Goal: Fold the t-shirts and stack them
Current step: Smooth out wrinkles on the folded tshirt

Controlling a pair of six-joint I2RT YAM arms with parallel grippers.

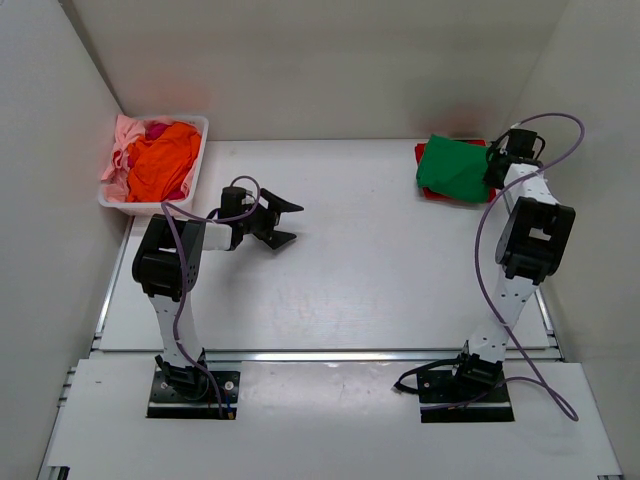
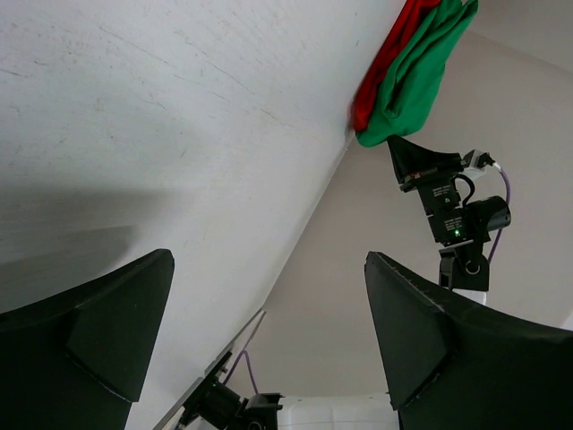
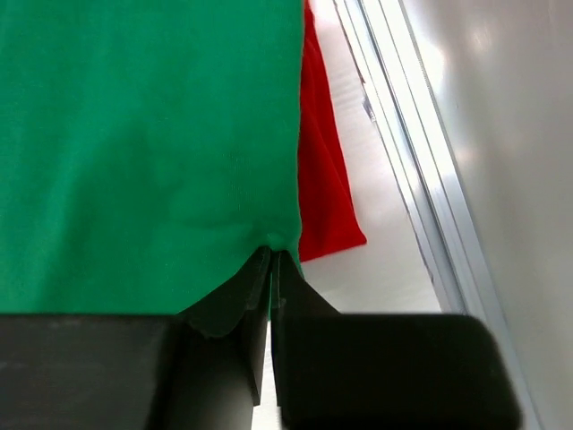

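A folded green t-shirt [image 1: 455,168] lies on a folded red t-shirt [image 1: 428,191] at the table's back right. My right gripper [image 1: 492,170] is at the green shirt's right edge, jaws pinched shut on its hem [image 3: 273,240]; the red shirt [image 3: 324,179] pokes out beside it. The pair also shows far off in the left wrist view: green t-shirt [image 2: 419,72] over red [image 2: 385,63]. Orange [image 1: 165,158], pink [image 1: 122,145] and magenta [image 1: 157,130] shirts are heaped in the white basket [image 1: 196,125] at back left. My left gripper [image 1: 288,222] is open and empty above the table, right of the basket.
White walls close in the table at the left, back and right. A metal rail [image 3: 421,179] runs along the table's right edge beside the stack. The right arm's purple cable [image 1: 485,260] loops down toward its base.
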